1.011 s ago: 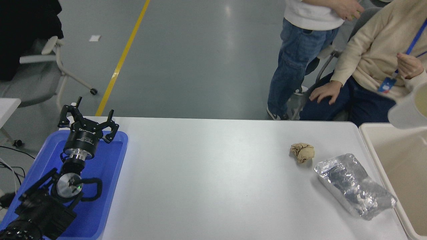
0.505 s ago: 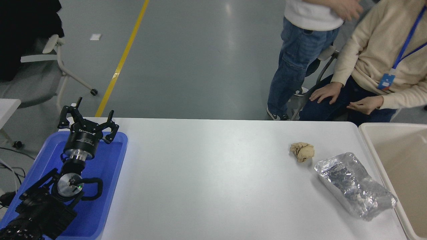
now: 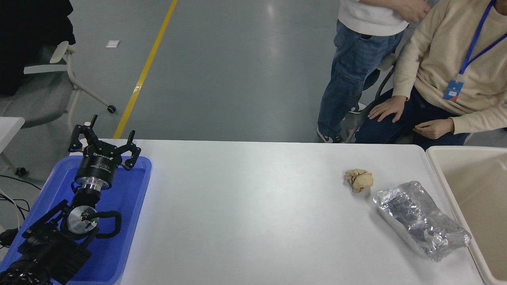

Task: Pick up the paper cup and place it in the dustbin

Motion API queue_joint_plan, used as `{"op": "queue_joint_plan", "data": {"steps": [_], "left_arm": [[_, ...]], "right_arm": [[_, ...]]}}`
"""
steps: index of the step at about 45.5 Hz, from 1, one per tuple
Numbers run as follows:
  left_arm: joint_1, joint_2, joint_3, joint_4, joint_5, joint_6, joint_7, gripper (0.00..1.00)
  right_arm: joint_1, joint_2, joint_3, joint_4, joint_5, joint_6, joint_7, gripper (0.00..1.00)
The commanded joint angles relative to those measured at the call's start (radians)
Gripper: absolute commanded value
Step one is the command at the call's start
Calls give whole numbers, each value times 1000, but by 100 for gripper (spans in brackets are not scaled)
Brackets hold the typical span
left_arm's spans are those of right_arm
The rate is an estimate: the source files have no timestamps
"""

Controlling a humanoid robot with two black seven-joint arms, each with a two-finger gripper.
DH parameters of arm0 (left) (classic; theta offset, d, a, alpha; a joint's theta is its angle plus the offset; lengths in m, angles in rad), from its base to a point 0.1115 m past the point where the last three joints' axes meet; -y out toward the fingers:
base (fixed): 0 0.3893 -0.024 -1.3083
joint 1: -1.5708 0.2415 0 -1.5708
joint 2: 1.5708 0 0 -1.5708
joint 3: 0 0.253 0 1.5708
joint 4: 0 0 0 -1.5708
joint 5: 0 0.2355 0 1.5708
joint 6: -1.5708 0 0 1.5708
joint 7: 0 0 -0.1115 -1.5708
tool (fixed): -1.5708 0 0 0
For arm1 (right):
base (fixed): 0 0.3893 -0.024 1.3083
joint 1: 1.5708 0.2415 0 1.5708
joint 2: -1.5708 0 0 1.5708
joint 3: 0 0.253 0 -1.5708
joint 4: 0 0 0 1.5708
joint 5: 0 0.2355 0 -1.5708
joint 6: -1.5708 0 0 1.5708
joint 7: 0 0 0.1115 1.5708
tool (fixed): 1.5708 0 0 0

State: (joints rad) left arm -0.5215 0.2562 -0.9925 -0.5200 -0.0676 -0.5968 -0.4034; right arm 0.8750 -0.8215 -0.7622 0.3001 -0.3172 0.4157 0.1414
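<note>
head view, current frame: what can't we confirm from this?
- Paper cup: not visible anywhere in the head view, so its place cannot be told.
- Dustbin: cut off by the right and bottom edges; most of its inside is out of frame.
- Right gripper: out of view.
- Left gripper: parked open over the blue tray; the arm hides part of the tray floor.
- Foil bag: whatever it holds is hidden by the foil.

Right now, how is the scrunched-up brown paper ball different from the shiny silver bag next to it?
The paper ball is tan and dull; the silver foil bag is shiny and mirror-like. The paper ball is small and round, while the foil bag is much bigger, long and flattish. The ball lies farther from the robot; the bag lies nearer, close to the dustbin. Both are crinkled and rest on the white table.
</note>
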Motion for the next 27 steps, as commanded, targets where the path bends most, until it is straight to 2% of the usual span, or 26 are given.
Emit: {"op": "queue_joint_plan", "data": {"steps": [1, 9, 27], "left_arm": [[0, 0, 0, 0, 0, 0, 0, 100], [0, 0, 0, 0, 0, 0, 0, 100], [0, 0, 0, 0, 0, 0, 0, 100]], "right_arm": [[-197, 102, 248, -102, 17, -268, -143, 0], [-229, 176, 287, -199, 17, -314, -170, 0], [-229, 217, 294, -199, 33, -348, -169, 0]]}}
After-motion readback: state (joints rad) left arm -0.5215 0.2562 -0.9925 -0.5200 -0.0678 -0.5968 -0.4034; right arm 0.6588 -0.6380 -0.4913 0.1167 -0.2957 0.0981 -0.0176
